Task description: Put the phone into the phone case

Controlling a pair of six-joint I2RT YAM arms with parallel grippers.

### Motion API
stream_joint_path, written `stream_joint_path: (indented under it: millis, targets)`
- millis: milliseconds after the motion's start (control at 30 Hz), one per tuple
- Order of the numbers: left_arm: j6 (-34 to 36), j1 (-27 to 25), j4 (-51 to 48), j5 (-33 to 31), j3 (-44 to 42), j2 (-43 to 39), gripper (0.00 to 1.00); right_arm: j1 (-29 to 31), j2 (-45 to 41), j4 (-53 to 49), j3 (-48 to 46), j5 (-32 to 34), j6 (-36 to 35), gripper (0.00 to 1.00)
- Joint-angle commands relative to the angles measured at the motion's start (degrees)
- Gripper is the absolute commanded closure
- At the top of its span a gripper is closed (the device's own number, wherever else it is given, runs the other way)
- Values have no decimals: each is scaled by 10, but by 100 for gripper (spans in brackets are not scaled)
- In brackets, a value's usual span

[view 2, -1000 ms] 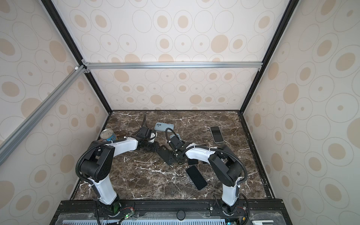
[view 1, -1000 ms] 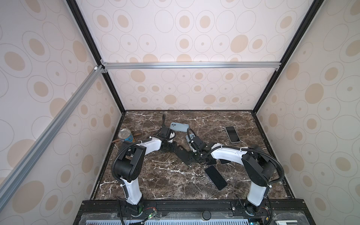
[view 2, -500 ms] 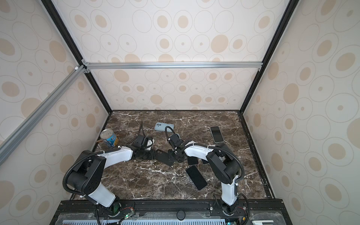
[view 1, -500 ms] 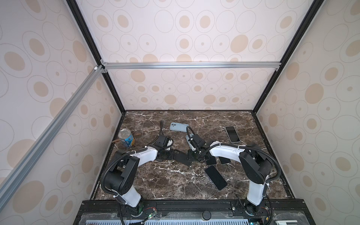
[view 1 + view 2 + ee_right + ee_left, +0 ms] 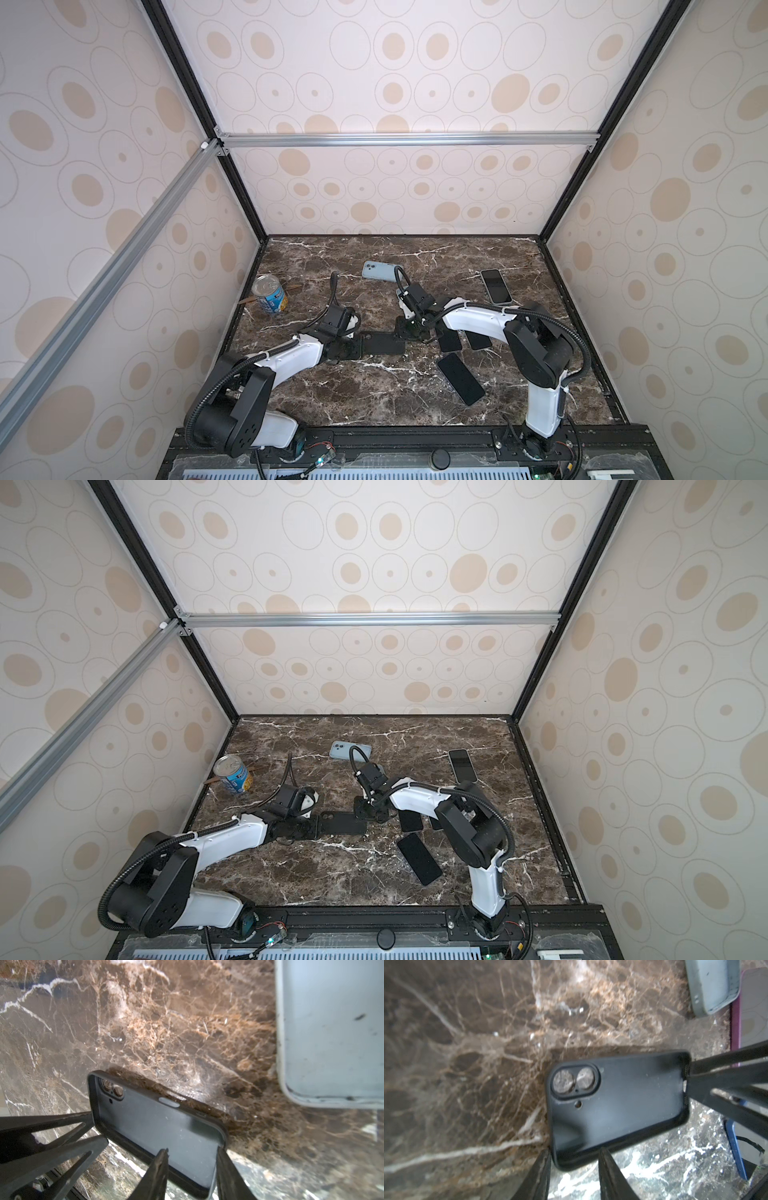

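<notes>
At the ends of the phone case (image 5: pixel 382 344), hollow side up, our left pincer (image 5: pixel 574 1153) and right pincer (image 5: pixel 191 1150) each grip a corner, half closed. We are placing it, we judge; next, one must fetch the phone (image 5: pixel 460 379) lying near the case.

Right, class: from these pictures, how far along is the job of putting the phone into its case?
Done: the black case faces open side up, empty. In hand: the left gripper and right gripper sit at its two ends; whether either grips it is unclear. Left: no phone is picked up; a dark phone lies apart on the table, so fetching and seating it remain.
</notes>
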Motion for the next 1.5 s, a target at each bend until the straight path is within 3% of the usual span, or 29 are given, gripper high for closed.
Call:
stream_joint_path:
  millis: [0, 300, 467, 767, 1000, 1133, 1467]
  targets:
    - [-17, -4, -38, -3, 5, -13, 61, 0, 8, -24, 5, -4, -6, 60]
    - [-24, -4, -66, -54, 12, -62, 61, 0, -43, -68, 11, 45, -37, 60]
    - [-7, -4, -61, -61, 17, -83, 58, 0, -116, -106, -31, 99, -62, 57]
    - [62, -4, -55, -70, 76, -63, 52, -1, -292, -193, -192, 172, -30, 34]
    - [92, -4, -7, -21, 102, -60, 51, -1, -393, -238, -291, 197, 19, 16]
    - [108, -4, 20, 10, 97, -71, 49, -1, -409, -243, -314, 194, 23, 12]
    - [135, -4, 36, 23, 65, -90, 47, -1, -378, -205, -338, 151, 18, 11]
